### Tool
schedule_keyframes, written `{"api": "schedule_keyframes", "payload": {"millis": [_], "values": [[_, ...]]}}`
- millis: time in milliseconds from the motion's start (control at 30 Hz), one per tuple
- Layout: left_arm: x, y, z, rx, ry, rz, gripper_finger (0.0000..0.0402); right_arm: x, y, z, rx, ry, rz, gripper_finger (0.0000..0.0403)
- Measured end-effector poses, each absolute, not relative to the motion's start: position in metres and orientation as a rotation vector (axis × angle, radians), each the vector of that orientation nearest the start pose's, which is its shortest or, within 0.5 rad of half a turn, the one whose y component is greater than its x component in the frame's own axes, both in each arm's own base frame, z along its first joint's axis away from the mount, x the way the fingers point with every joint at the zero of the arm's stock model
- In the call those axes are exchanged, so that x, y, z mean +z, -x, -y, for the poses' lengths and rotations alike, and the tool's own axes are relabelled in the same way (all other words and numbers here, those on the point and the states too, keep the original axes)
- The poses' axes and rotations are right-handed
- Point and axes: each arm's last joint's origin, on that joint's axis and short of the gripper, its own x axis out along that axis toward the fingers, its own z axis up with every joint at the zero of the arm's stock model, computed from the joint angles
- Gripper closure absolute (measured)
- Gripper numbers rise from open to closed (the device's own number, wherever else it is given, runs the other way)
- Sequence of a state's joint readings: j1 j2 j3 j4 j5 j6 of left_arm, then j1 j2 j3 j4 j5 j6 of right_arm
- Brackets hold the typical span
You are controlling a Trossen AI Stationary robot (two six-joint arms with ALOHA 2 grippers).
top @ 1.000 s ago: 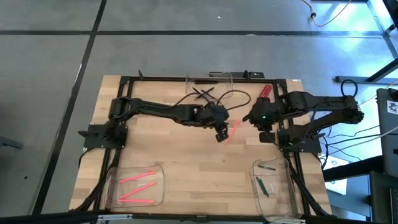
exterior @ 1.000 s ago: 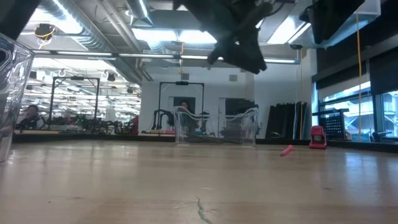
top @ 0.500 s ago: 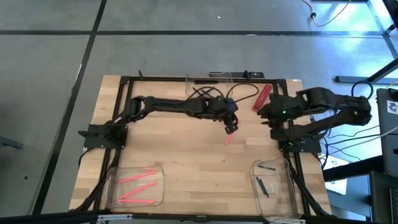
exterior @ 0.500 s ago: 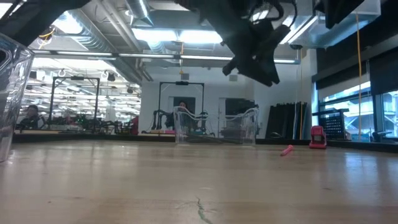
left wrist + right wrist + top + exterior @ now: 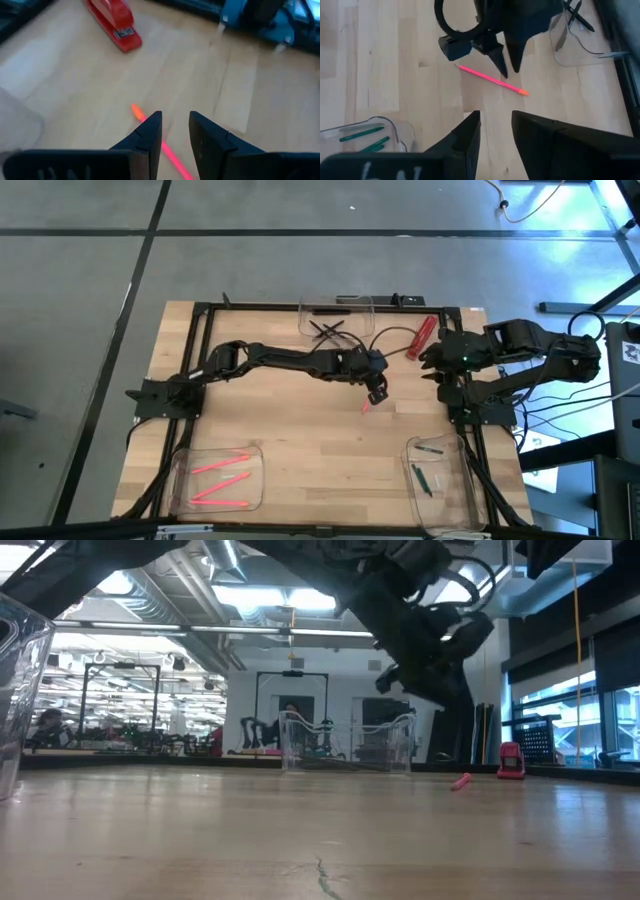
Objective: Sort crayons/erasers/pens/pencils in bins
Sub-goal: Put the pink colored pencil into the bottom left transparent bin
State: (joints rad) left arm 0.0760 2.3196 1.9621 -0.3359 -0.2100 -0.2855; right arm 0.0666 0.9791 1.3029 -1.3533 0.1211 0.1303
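Note:
A long pink stick (image 5: 367, 406) lies flat on the table right of the middle. It also shows in the left wrist view (image 5: 136, 111), the right wrist view (image 5: 490, 80) and the low view (image 5: 460, 781). My left gripper (image 5: 377, 392) hangs part open well above the stick, clear of it, with its fingers (image 5: 150, 131) not yet astride the stick's middle. My right gripper (image 5: 428, 360) is open and empty at the table's right, and its fingers (image 5: 470, 131) point at the stick. Clear bins stand at the far middle (image 5: 335, 318), near left (image 5: 215, 478) and near right (image 5: 435, 470).
A red stapler (image 5: 421, 337) lies right of the far bin, between the two grippers. The far bin holds black sticks (image 5: 327, 330), the near left bin pink sticks (image 5: 220, 480) and the near right bin green sticks (image 5: 425, 478). Bare wood lies in the middle.
My left gripper has gone toward the table's right edge and come down lower over the pink stick. My right gripper has drawn back toward the right edge, uncovering the red stapler.

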Motion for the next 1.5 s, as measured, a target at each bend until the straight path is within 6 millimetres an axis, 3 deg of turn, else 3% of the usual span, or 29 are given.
{"api": "schedule_keyframes", "payload": {"millis": [333,767,1100,1500], "values": [[0.193,-0.529,-0.046,0.393,0.285,-0.619,0.0312,0.375,-0.136,-0.006,-0.115,-0.022,-1.016,0.0289],[0.153,-0.538,-0.048,0.415,0.325,-0.638,0.0312,0.375,-0.137,-0.006,-0.14,-0.067,-1.006,0.0289],[0.156,-0.539,-0.05,0.423,0.348,-0.607,0.0311,0.376,-0.137,-0.001,-0.28,0.009,-0.985,0.0289],[0.156,-0.539,-0.049,0.397,0.363,-0.611,0.0311,0.376,-0.137,-0.002,-0.266,0.004,-0.988,0.0289]]}}
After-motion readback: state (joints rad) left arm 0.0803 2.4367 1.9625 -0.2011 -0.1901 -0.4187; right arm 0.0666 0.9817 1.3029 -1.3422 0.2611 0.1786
